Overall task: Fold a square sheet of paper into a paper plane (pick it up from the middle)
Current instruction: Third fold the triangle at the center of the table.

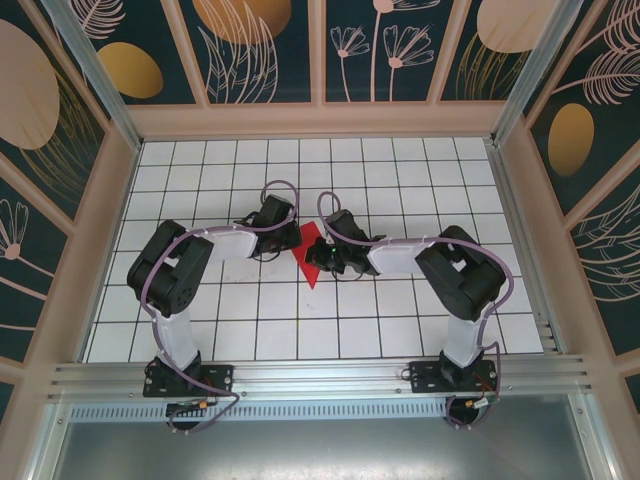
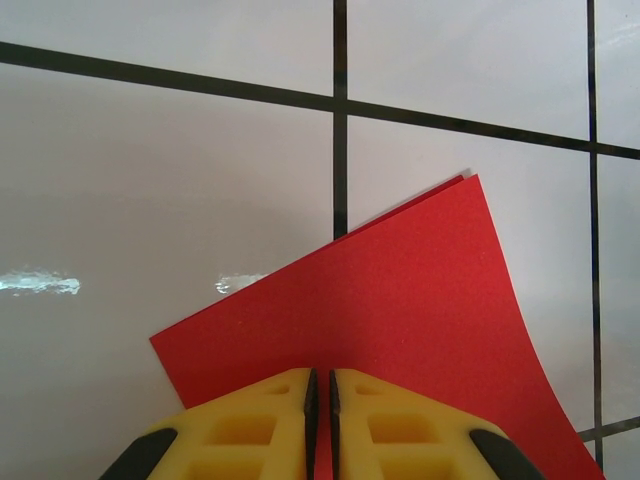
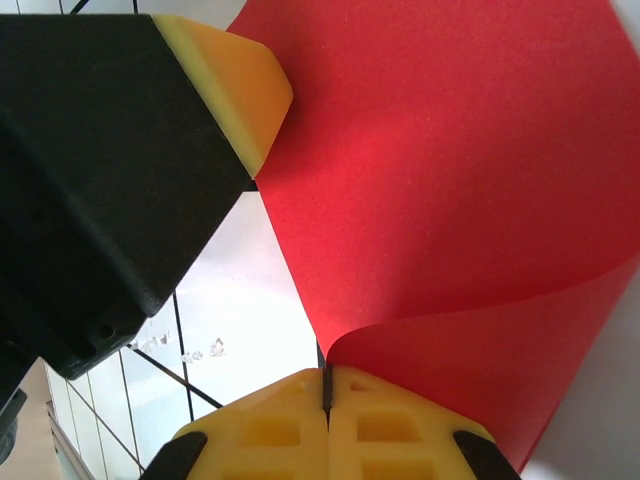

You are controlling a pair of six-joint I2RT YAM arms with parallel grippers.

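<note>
Pinching the square sheet of paper (image 2: 400,300) (red, curling), right gripper clamps its edge; left gripper (image 2: 320,385) is over the sheet, fingers slightly apart.

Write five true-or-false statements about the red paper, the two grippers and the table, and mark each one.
1. The left gripper has its fingers slightly apart over the square sheet of paper. True.
2. The right gripper hangs open, clear of the paper. False: its fingers are shut on the paper's edge.
3. The paper lies flat on the table. False: it bends in a curve by the right gripper.
4. The table is white tile with dark grid lines. True.
5. The grippers work at opposite ends of the table. False: they meet near its middle, with the paper between them.
</note>
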